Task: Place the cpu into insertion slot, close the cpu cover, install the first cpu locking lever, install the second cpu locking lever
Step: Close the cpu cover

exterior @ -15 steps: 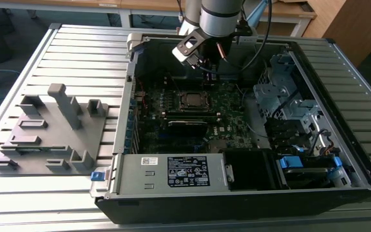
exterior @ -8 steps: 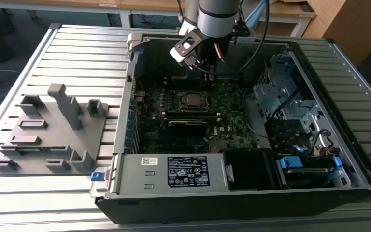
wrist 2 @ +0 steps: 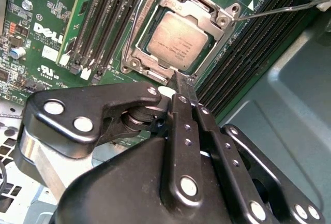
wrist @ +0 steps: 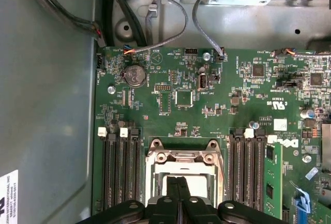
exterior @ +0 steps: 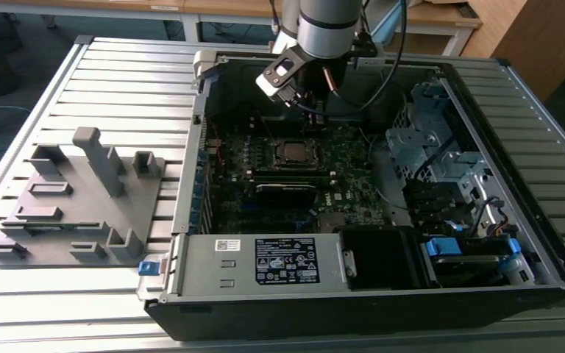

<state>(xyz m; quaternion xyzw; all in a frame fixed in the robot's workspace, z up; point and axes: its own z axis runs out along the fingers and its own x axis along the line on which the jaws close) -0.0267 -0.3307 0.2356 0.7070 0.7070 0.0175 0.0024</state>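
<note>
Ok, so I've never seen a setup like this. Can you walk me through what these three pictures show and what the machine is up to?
It is one robot arm reaching into an open computer case, which lies on a slatted metal table. A grey plastic fixture sits at the exterior view's left. The exterior view looks on from outside. Both wrist views ride on the arm and look at the green motherboard. In the second wrist view the cpu lies seated on the board, with the cpu cover, a metal frame, down around it. The end effector is shut, with its tip at the frame's edge.
</note>
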